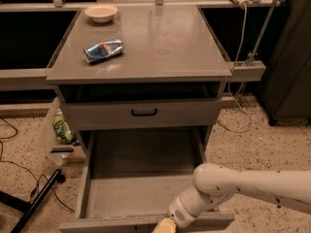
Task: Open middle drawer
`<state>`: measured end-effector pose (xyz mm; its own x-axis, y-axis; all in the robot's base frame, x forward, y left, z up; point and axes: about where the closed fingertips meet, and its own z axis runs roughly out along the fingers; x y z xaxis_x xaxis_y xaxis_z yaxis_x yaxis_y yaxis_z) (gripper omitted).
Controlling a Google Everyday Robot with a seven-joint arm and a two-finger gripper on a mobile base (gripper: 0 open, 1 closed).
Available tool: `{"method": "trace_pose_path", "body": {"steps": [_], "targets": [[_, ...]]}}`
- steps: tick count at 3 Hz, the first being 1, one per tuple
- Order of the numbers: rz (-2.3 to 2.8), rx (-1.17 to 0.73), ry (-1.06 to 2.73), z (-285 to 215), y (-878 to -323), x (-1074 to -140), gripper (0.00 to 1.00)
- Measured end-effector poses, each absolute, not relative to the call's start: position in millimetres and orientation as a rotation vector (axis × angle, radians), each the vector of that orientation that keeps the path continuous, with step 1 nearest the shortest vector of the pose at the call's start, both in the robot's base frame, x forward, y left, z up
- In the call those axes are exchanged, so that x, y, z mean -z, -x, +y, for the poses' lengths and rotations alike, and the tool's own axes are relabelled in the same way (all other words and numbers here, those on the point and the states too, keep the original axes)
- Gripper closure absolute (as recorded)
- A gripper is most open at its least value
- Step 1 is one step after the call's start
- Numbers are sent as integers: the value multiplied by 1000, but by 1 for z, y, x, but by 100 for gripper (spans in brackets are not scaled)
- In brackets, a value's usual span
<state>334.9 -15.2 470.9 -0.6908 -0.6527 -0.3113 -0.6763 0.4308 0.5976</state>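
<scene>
The robot's gripper (pixel 164 225) sat at the very bottom edge of the view, against the front rim of the middle drawer (pixel 136 191) – whether it was open or closed could not be told, since only its pale yellow tip showed below the white wrist. The white arm (pixel 252 186) reached in from the right edge of the view and crossed the drawer's front right corner. The middle drawer stood pulled well out of the grey metal cabinet (pixel 146 72), its bare grey floor exposed from the back wall to the front rim, with nothing visible inside. Directly above it, the upper drawer (pixel 97 115) was pushed in, its flat grey front carrying a small black bar handle (pixel 144 112) at the centre, with a dark gap between that front and the cabinet top. On the cabinet top, a pale bowl (pixel 101 12) rested near the back left corner, and a blue can (pixel 103 50) lay on its side towards the left edge, well apart from the bowl. Just beside the cabinet's left side a clear plastic bag (pixel 56 130) with something green inside stood on the speckled floor (pixel 252 144) – black cables (pixel 19 171) trailed across the floor to the left of it. A white cable (pixel 241 18) hung down beyond the cabinet's back right corner.
</scene>
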Motion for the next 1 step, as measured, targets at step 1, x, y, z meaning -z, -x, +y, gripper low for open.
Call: {"method": "trace_pose_path", "body": {"steps": [1], "targets": [[2647,-1175,1216,-16,-324,-468,0]]}}
